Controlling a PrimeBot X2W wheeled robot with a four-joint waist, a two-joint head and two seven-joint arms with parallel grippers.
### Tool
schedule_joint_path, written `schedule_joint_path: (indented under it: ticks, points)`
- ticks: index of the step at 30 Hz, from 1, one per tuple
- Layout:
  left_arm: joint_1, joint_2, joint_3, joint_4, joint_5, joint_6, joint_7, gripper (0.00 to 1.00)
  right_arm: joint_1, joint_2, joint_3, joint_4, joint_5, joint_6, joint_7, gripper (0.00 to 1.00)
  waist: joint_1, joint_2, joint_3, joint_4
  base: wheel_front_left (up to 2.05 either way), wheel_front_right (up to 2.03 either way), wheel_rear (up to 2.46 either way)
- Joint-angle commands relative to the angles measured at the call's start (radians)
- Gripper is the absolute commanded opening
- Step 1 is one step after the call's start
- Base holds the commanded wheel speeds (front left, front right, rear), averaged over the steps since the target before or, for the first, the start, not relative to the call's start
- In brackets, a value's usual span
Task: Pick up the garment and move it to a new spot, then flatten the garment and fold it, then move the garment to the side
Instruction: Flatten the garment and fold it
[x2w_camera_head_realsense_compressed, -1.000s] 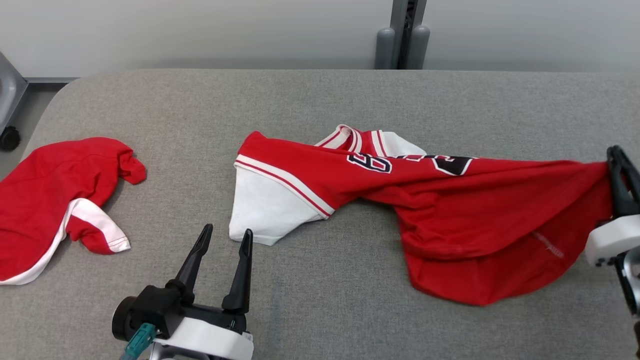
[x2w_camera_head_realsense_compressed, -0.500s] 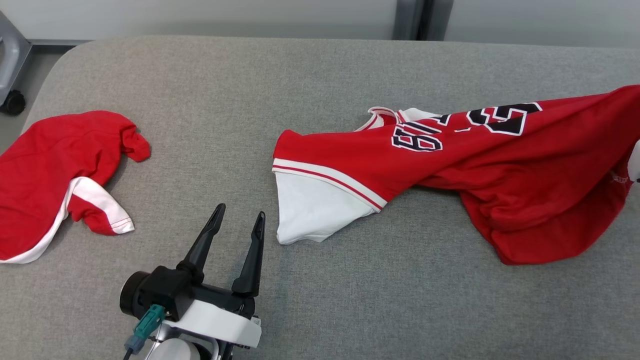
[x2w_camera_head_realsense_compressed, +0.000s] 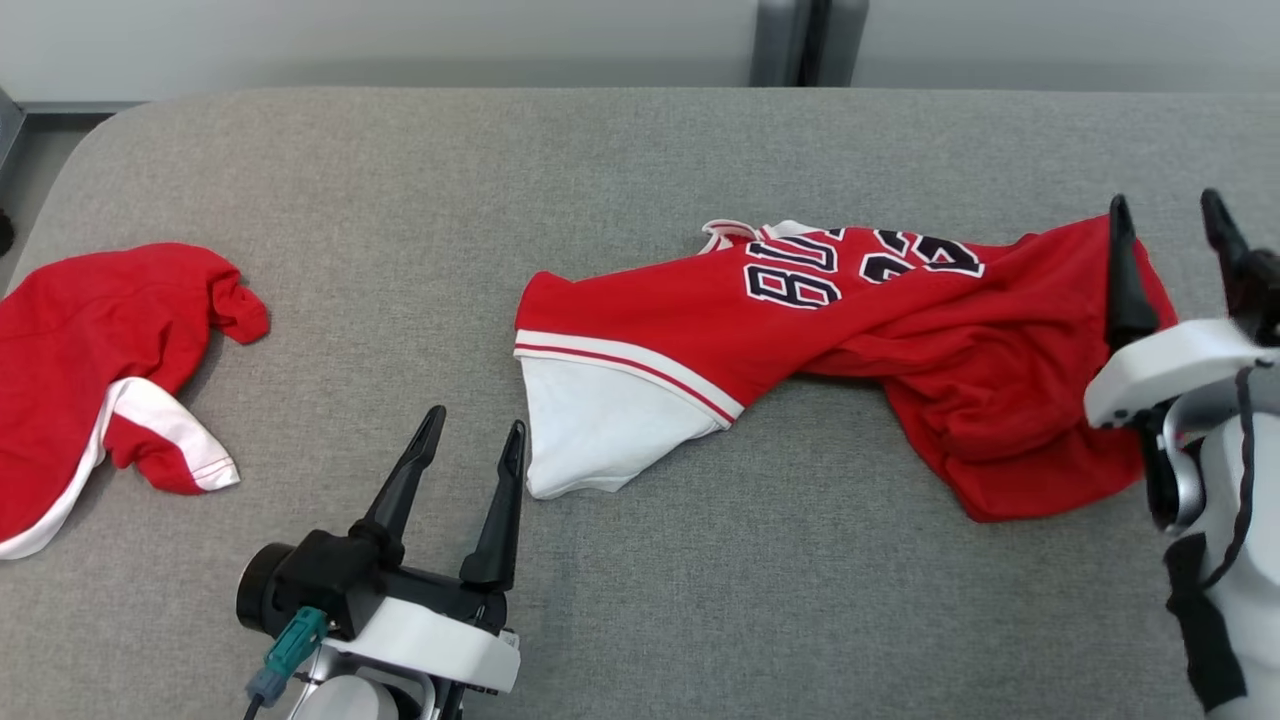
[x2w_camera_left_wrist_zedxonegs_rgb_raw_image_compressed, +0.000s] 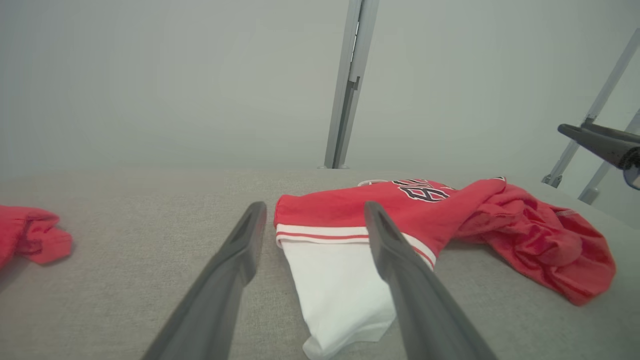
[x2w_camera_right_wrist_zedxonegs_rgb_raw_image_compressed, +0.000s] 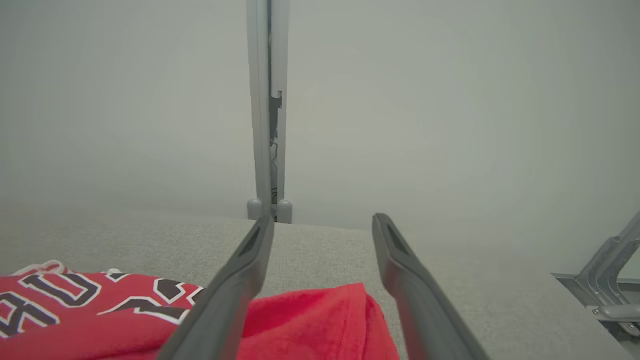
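Observation:
The garment (x2w_camera_head_realsense_compressed: 900, 340) is a red jersey with dark lettering and a white panel. It lies crumpled across the middle and right of the grey padded table (x2w_camera_head_realsense_compressed: 640, 150). My right gripper (x2w_camera_head_realsense_compressed: 1163, 200) stands open over the jersey's bunched right end with nothing between its fingers. In the right wrist view the red cloth (x2w_camera_right_wrist_zedxonegs_rgb_raw_image_compressed: 310, 320) lies below the open right gripper (x2w_camera_right_wrist_zedxonegs_rgb_raw_image_compressed: 324, 220). My left gripper (x2w_camera_head_realsense_compressed: 476, 420) is open near the table's front, just left of the white panel. In the left wrist view the left gripper (x2w_camera_left_wrist_zedxonegs_rgb_raw_image_compressed: 314, 207) points at the jersey (x2w_camera_left_wrist_zedxonegs_rgb_raw_image_compressed: 450, 215).
A second red garment with white trim (x2w_camera_head_realsense_compressed: 100, 330) lies heaped at the table's left edge. A grey post (x2w_camera_head_realsense_compressed: 790, 40) stands behind the table's far edge. Metal frame legs (x2w_camera_right_wrist_zedxonegs_rgb_raw_image_compressed: 605, 280) show off the table's right side.
My right gripper, shut on the jersey's right end before, has opened and let it go. The cloth has settled on the table. The head camera has shifted; the left arm has barely moved.

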Motion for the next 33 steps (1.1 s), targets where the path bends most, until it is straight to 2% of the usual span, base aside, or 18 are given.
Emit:
schedule_joint_path:
  ticks: [1,6,14,26,32,33]
  points:
    - [0.014,0.003,0.000,0.001,-0.003,0.005,-0.001,1.00,0.040,0.010,0.005,-0.016,0.034,0.000,0.000,1.00,0.0000,0.0000,-0.018,-0.017,0.00,0.00,0.00]
    - [0.030,0.003,-0.002,0.000,-0.006,0.012,0.000,1.00,0.180,0.060,0.057,-0.044,0.184,0.000,0.000,1.00,0.0000,0.0000,-0.047,-0.034,0.00,0.00,0.00]
    - [0.058,0.003,0.001,-0.004,-0.008,0.019,-0.001,1.00,0.326,0.068,0.141,-0.041,0.387,0.000,0.000,1.00,0.0000,0.0000,-0.076,-0.055,0.00,0.00,0.00]
    - [0.042,0.003,-0.016,0.004,-0.012,0.017,-0.001,1.00,0.202,0.044,0.249,0.138,0.558,0.000,0.015,1.00,0.0000,0.0000,-0.076,-0.048,0.00,0.00,0.00]
    - [0.035,0.003,-0.022,0.003,-0.022,0.025,-0.001,1.00,0.173,0.032,0.338,0.199,0.617,0.000,0.017,1.00,0.0000,0.0000,-0.075,-0.027,0.00,0.00,0.00]
    - [0.035,0.003,-0.022,0.003,-0.023,0.026,-0.001,1.00,0.171,0.029,0.351,0.208,0.624,0.000,0.015,0.80,0.0000,0.0000,-0.074,-0.023,0.00,0.00,0.00]
